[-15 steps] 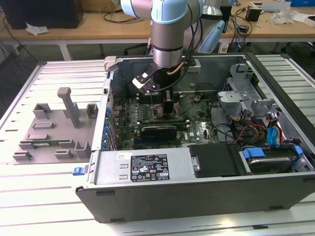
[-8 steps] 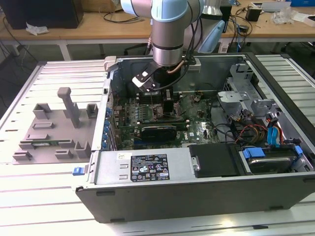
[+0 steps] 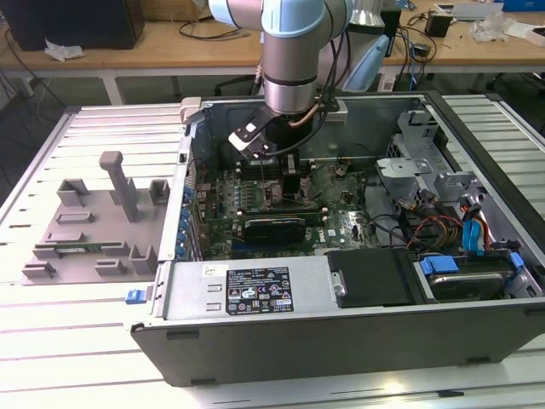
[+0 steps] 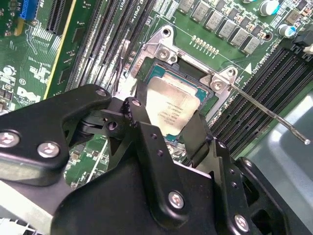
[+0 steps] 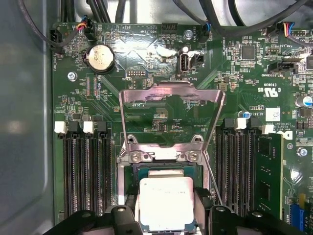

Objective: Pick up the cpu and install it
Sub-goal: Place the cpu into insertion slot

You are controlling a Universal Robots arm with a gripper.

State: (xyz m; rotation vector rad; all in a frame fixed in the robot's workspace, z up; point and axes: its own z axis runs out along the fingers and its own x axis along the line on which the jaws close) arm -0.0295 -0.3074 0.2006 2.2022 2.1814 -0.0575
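Item: cpu [image 4: 172, 108], silvery plate up, gripped at opposite edges by the tool [image 4: 171, 117], poised just over the open socket [image 5: 156, 170]. Load frame [image 5: 171, 89] stood raised, lever [image 4: 264, 110] swung out. Location: inside the open computer case [image 3: 255, 298] on the table [image 3: 85, 341].

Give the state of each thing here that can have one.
cpu, held between the fingers, over the socket.
gripper, shut on the cpu.
load frame, swung up, open.
lever, released, sticking out sideways.
computer case, lying with its side open.
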